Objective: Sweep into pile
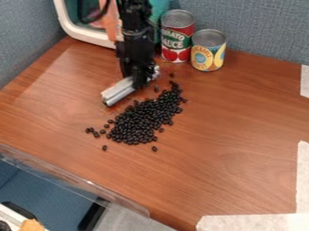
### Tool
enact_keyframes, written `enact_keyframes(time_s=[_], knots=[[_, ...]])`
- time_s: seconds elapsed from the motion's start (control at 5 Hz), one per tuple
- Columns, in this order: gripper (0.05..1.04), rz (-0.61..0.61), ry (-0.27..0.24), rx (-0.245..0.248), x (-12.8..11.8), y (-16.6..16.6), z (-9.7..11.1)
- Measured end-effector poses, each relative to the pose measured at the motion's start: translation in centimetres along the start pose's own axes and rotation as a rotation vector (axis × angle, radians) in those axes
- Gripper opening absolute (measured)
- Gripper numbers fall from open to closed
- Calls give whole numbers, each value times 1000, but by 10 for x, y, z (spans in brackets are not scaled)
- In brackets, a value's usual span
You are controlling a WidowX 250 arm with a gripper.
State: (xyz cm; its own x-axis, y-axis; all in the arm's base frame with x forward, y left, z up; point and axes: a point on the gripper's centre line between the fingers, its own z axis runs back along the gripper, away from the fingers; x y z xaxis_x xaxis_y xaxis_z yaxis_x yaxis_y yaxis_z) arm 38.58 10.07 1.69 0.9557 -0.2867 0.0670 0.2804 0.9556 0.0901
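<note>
My gripper (140, 81) hangs down over the upper left middle of the wooden table, holding a light grey bar-shaped sweeping tool (119, 91) low at the table surface. The tool lies slanted, its near end toward the lower left. Just below and to the right of it is a heap of black beans (143, 119), stretched from upper right to lower left. A few loose beans (96, 134) lie off the heap's left end, and others are scattered near its lower edge and beside its top.
Two cans, a red one (176, 37) and a yellow one (208, 50), stand behind at the back wall. A white-framed object (80, 34) is at the back left. White tape (247, 223) marks the wooden table's (241, 135) right and front edges; a clear plastic rim (72, 176) runs along the lower left.
</note>
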Motion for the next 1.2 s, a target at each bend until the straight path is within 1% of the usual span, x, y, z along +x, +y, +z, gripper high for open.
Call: enact_keyframes(time_s=[0.2, 0.4, 0.6, 0.8, 1.0, 1.2], knots=[[378, 53, -29, 24, -17, 7, 25], [378, 128, 26, 13, -48, 17, 12], [378, 205, 59, 26, -76, 31, 1], [378, 279, 64, 43, -91, 42, -5], [378, 324, 87, 27, -108, 36, -15], [378, 392, 60, 27, -117, 23, -15]])
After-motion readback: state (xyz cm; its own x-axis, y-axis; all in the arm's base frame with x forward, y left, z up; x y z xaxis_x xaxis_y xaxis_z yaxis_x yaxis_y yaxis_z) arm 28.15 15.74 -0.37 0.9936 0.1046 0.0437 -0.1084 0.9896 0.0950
